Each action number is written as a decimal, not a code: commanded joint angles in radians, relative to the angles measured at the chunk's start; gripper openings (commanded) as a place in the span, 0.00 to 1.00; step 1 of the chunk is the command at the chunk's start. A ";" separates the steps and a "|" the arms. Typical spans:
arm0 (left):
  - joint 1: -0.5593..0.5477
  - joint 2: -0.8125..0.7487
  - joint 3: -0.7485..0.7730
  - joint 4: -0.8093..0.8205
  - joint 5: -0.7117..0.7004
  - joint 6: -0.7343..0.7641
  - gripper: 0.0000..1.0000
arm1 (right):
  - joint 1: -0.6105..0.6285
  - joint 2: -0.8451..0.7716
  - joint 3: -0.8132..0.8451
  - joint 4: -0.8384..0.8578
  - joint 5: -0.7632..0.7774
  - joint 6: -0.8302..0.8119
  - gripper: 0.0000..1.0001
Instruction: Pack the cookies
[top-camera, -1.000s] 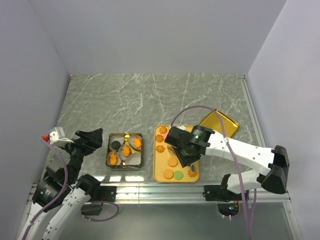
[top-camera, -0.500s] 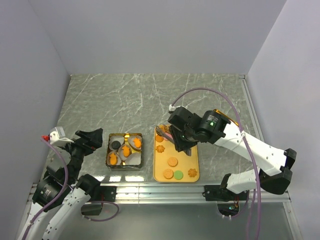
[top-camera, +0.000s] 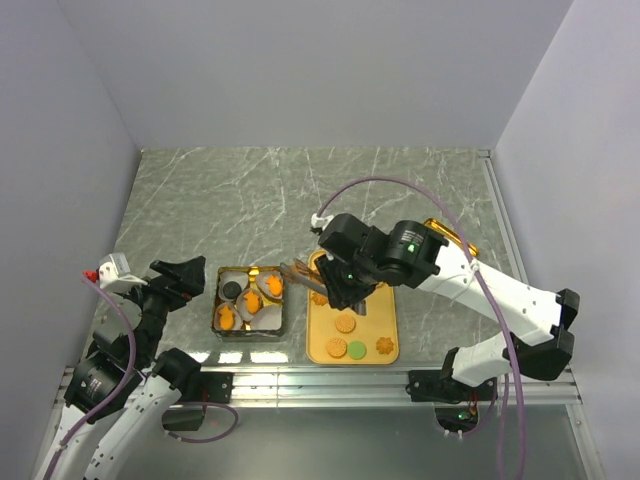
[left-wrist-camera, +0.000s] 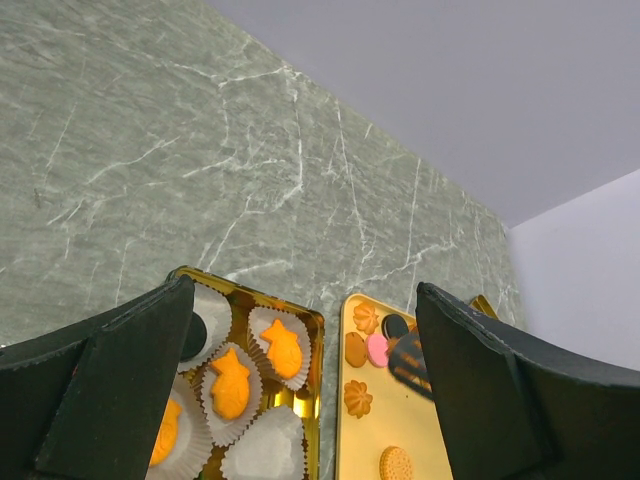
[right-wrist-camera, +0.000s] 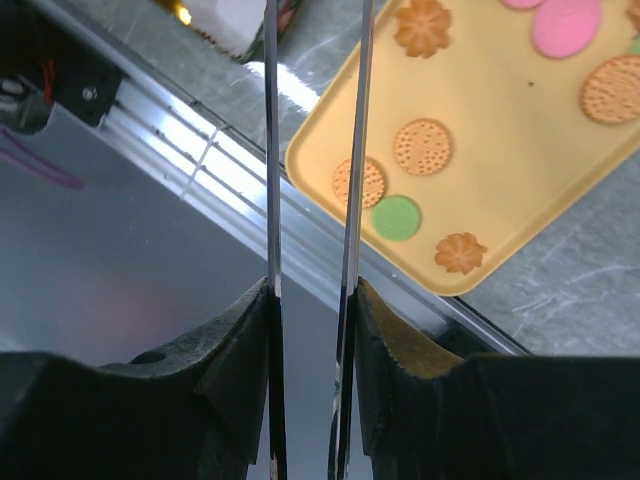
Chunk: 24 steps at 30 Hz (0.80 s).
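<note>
Cookies lie loose on the yellow tray (top-camera: 372, 316): a tan round (top-camera: 346, 324), a green disc (top-camera: 357, 350) and an orange flower (top-camera: 384, 347). In the right wrist view the tray (right-wrist-camera: 510, 190) shows a tan round (right-wrist-camera: 422, 147), a green disc (right-wrist-camera: 397, 217) and a pink disc (right-wrist-camera: 566, 25). My right gripper (right-wrist-camera: 312, 300) is shut on metal tongs (right-wrist-camera: 355, 150). Their tips (top-camera: 299, 271) hover over the gap between the tray and the gold box (top-camera: 217, 300). I cannot tell whether a cookie is between the tips. Orange fish-shaped cookies (left-wrist-camera: 284, 349) sit in paper cups in the box. My left gripper (left-wrist-camera: 300, 400) is open, back at the left.
A gold lid (top-camera: 452, 246) lies on the marble table behind the tray, partly under my right arm. One paper cup (left-wrist-camera: 266, 447) in the box (left-wrist-camera: 310, 318) holds nothing. The table's metal front rail (right-wrist-camera: 190, 150) runs just below the tray.
My right arm has risen from the tray's near end and swung left. The tongs' tips now reach past the tray's left edge toward the box. The left arm has not moved.
</note>
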 joint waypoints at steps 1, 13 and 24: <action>-0.003 0.006 0.036 0.013 -0.012 -0.009 0.99 | 0.048 0.023 0.045 0.058 -0.014 -0.024 0.31; -0.005 0.006 0.037 0.007 -0.012 -0.017 0.99 | 0.135 0.083 0.004 0.101 -0.012 -0.007 0.30; -0.003 0.001 0.038 0.002 -0.016 -0.023 1.00 | 0.160 0.112 -0.064 0.142 -0.015 0.010 0.29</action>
